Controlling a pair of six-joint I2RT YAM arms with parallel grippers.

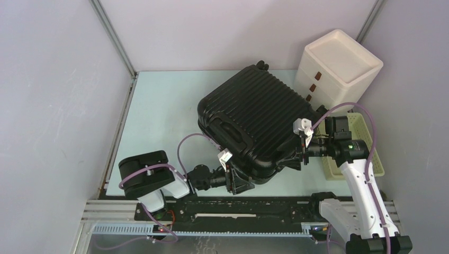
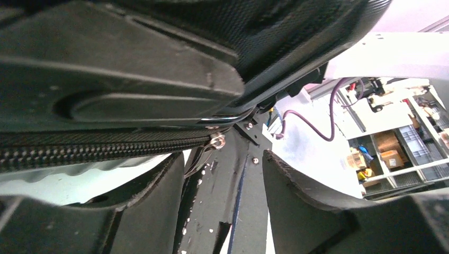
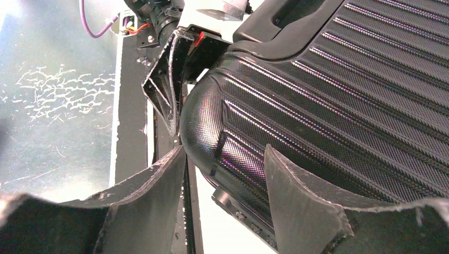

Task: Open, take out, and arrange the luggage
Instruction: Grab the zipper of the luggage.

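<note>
My left claw (image 2: pixel 222 159) stands part open and empty in front of the luggage (image 1: pixel 254 116); my right claw (image 3: pixel 223 151), part open, straddles its corner.

Black luggage (image 1: pixel 254 116), white drawer box (image 1: pixel 339 66) beside

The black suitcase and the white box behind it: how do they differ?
The suitcase is black and ribbed; the drawer box is white and smooth. The suitcase lies on its broad side, skewed; the drawer box stands upright. The suitcase has one long black handle; the drawer box three small brown pulls. Both look closed.
</note>
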